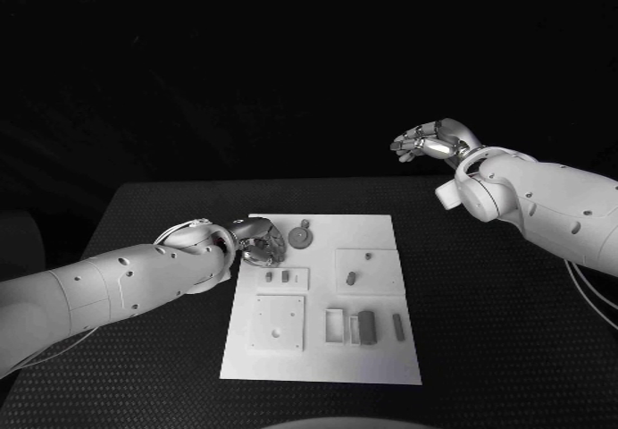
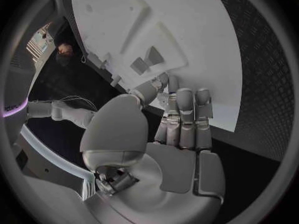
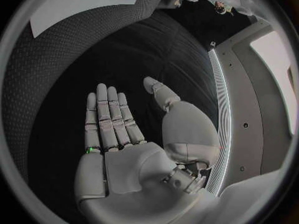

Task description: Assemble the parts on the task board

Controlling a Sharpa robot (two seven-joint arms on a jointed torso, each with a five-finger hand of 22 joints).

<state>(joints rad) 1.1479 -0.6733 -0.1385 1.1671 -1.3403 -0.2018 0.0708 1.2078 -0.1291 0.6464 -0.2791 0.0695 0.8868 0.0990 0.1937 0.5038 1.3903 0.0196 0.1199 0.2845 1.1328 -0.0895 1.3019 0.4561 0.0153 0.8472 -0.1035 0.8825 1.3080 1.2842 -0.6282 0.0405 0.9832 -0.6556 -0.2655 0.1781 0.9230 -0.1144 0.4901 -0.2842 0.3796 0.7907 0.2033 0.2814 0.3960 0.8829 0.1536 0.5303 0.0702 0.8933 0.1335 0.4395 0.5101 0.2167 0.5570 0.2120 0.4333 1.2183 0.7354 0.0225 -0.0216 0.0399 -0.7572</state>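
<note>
Task board [image 1: 387, 357] lies mid-frame w/ grey parts [image 1: 367, 326] on it. Left hand [image 1: 258, 241] at board's upper-left edge, fingers curled, holding nothing. Right hand [image 1: 436, 141] upper right, off board, fingers flat, empty

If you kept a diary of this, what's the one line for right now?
left hand: at task board left edge, holding nothing seen | right hand: open, raised off beyond table | parts: lying on board
</note>
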